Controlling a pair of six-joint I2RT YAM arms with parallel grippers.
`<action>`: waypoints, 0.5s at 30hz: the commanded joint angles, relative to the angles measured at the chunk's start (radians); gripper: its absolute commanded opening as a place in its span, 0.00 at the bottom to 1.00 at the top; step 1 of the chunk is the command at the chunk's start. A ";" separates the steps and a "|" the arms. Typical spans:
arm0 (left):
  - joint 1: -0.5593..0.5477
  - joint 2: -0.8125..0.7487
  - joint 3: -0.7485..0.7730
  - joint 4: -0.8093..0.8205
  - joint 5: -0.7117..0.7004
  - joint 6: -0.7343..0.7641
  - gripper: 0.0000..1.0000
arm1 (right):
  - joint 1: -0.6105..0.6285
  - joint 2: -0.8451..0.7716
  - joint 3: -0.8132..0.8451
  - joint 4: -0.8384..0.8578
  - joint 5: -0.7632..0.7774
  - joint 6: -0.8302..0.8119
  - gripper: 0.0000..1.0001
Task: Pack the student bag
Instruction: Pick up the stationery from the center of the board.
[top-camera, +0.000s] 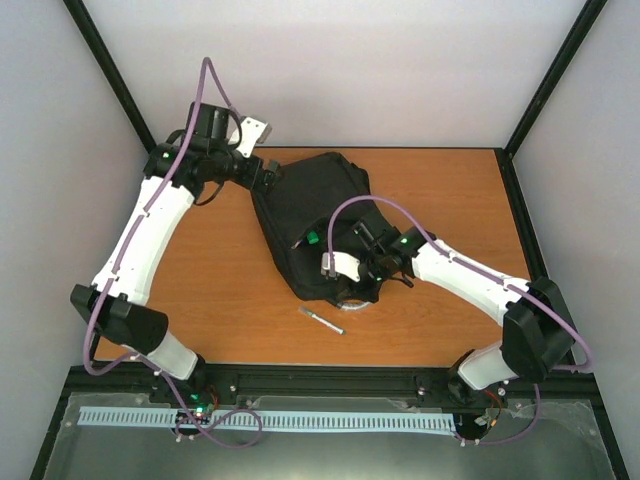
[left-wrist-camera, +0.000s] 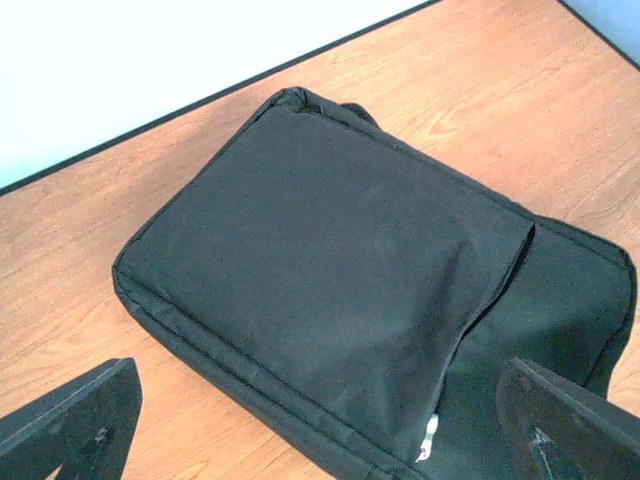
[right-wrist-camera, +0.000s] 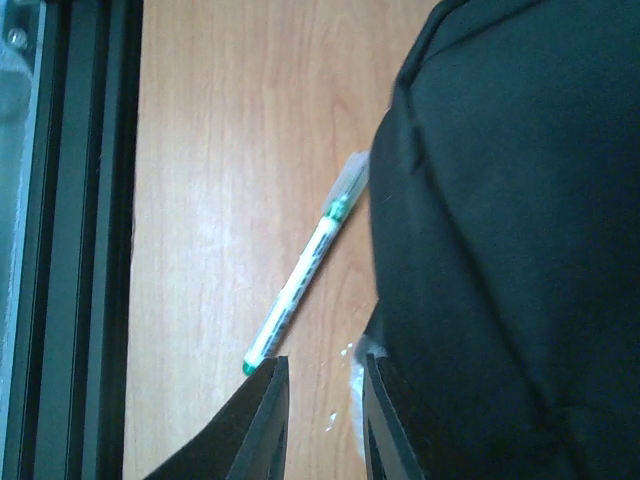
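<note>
The student bag (top-camera: 310, 215), a large black soft backpack, lies flat in the middle of the table. My left gripper (top-camera: 268, 182) hovers at its far left corner. In the left wrist view this gripper (left-wrist-camera: 318, 372) is wide open above the bag (left-wrist-camera: 330, 260), with a zipper pull (left-wrist-camera: 430, 440) below it. My right gripper (top-camera: 348, 288) is low at the bag's near edge. Its jaws (right-wrist-camera: 322, 400) stand a narrow gap apart over bare wood, with a silvery loop (right-wrist-camera: 355, 385) against the right finger. The bag (right-wrist-camera: 510, 250) fills the right side of the right wrist view.
A white pen with a green cap (right-wrist-camera: 300, 290) lies on the wooden table (top-camera: 220, 290) just in front of the bag, also visible from above as the pen (top-camera: 322, 320). The black frame rail (right-wrist-camera: 80, 240) runs along the table's near edge.
</note>
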 joint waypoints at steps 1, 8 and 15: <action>-0.015 -0.032 -0.087 0.121 -0.071 -0.120 1.00 | -0.004 -0.026 -0.049 -0.036 -0.042 -0.062 0.24; -0.010 -0.098 -0.232 0.136 0.047 -0.141 1.00 | 0.032 -0.027 -0.153 -0.011 -0.032 -0.076 0.30; -0.008 -0.138 -0.277 0.148 0.018 -0.163 1.00 | 0.087 0.021 -0.176 0.050 0.020 -0.110 0.34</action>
